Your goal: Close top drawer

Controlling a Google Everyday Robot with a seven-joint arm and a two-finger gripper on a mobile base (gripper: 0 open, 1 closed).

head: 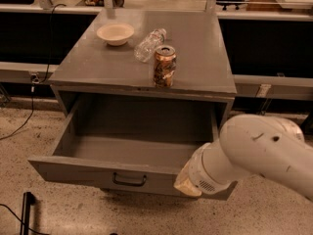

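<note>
Grey top drawer (73,173) stands pulled out, the gripper (188,184), its grasp impossible to tell, at the front panel's corner, where an off-centre push could jam it.

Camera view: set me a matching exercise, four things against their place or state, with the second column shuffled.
1 top drawer
2 bottle
3 can
4 gripper

a lying on its side
b at the drawer's front panel, towards its right end
c pulled out
d standing upright

Pairs: 1-c, 2-a, 3-d, 4-b.
</note>
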